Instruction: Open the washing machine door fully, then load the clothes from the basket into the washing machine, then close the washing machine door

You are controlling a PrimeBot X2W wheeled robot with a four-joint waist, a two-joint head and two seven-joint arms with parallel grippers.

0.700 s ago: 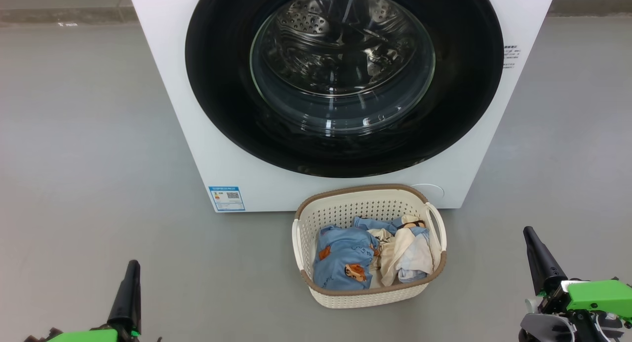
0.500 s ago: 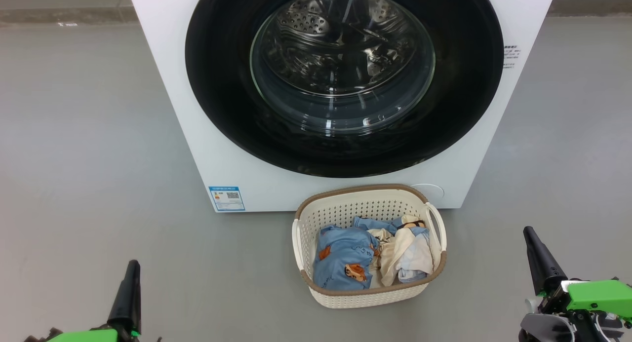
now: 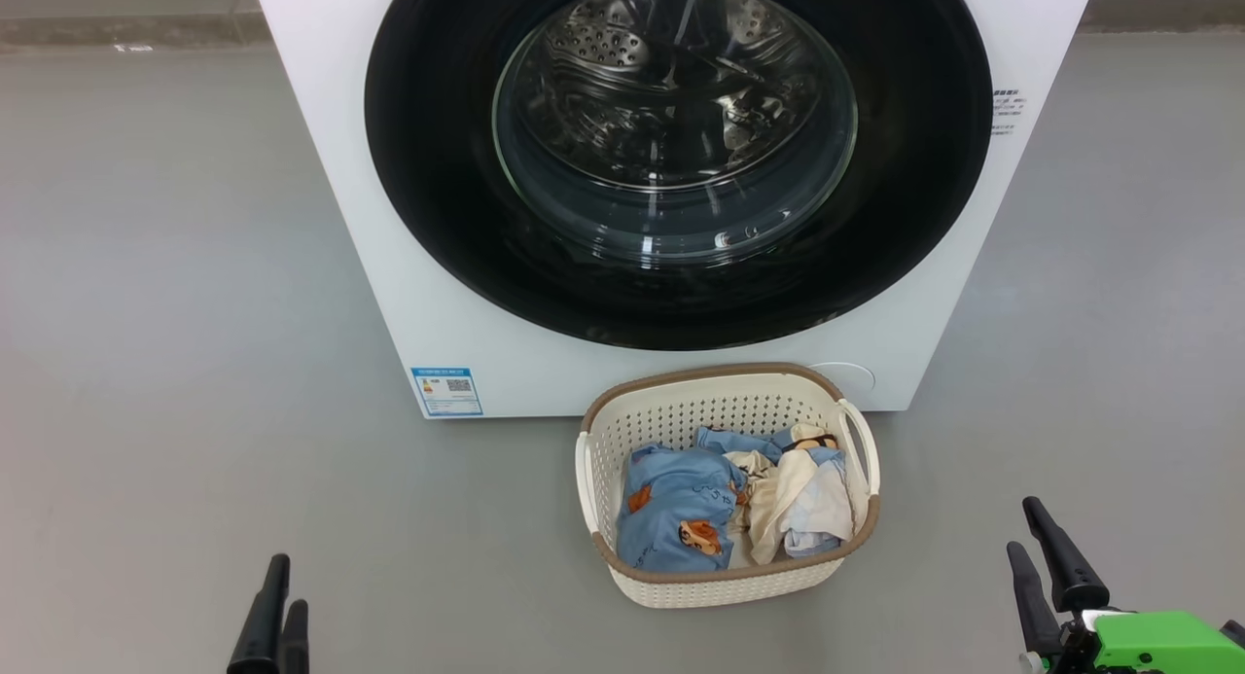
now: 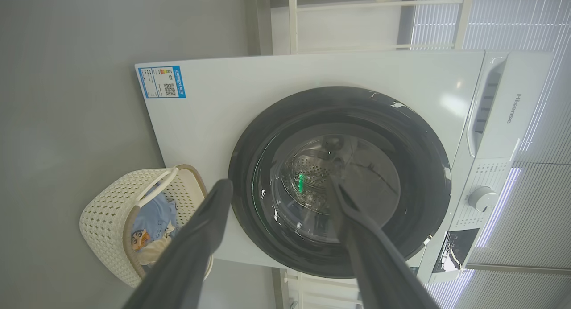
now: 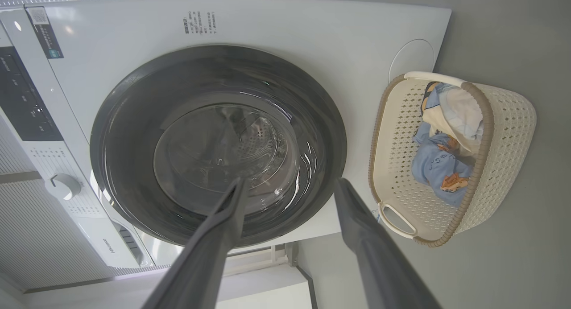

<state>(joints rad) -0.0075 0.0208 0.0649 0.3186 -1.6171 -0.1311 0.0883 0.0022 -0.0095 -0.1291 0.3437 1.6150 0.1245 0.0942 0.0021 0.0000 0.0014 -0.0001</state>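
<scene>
While the washing machine (image 3: 321, 168) stands on the far side of the grey floor with its front turned toward the near side, the washing machine door (image 3: 428, 168) lies shut flat against that front, and the steel drum shows through its round glass. Just near of the machine, below the right half of the door, the basket (image 3: 710, 372) sits on the floor with its mouth up. Its long axis runs left to right along the machine's front, with a handle at each end. The clothes (image 3: 681, 509) lie heaped inside it, the light blue printed piece to the left and the cream and pale cloth to the right. The left gripper (image 3: 287, 582) at the near left and the right gripper (image 3: 1021, 526) at the near right point toward the machine, fingers spread wide and holding nothing. Compared with a moment ago, the machine, basket and clothes keep their places, while each gripper sits nearer and shows two fingers where one showed.
</scene>
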